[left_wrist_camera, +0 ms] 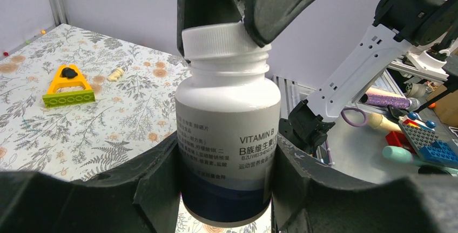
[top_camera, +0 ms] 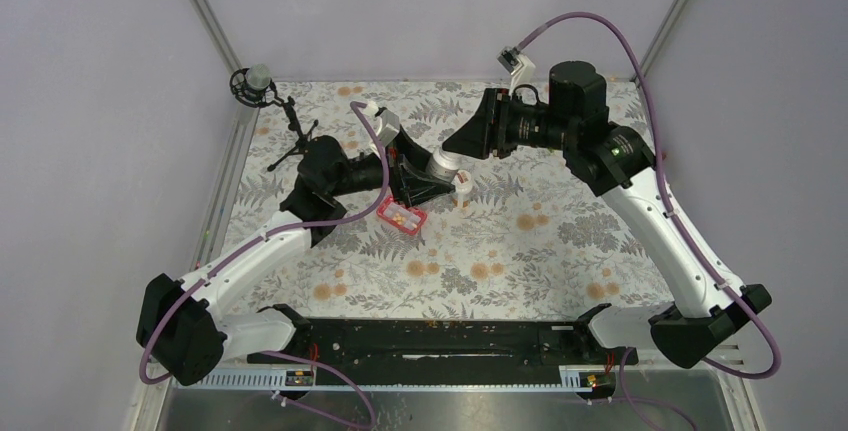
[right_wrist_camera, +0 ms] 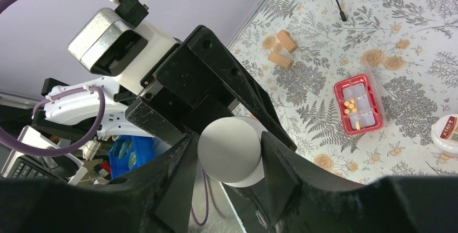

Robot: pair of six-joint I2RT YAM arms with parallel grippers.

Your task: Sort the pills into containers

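My left gripper (left_wrist_camera: 227, 190) is shut on a white vitamin B bottle (left_wrist_camera: 229, 135), which it holds above the cloth. My right gripper (right_wrist_camera: 229, 154) reaches in from the right, with its fingers (left_wrist_camera: 270, 6) pressed on either side of the bottle's white cap (left_wrist_camera: 216, 41). From above, the two grippers meet at the bottle (top_camera: 445, 164). Beside the bottle the red-pink pill tray (top_camera: 401, 217) lies on the cloth. Several orange pills (right_wrist_camera: 350, 105) show in the tray's (right_wrist_camera: 358, 105) clear compartments.
A second white bottle (right_wrist_camera: 447, 134) stands just right of the tray. A yellow wedge tool (left_wrist_camera: 67, 87) and a small pale piece (left_wrist_camera: 115, 74) lie on the cloth. Two tan rectangular blocks and a small black tripod (top_camera: 290, 126) sit toward the back left.
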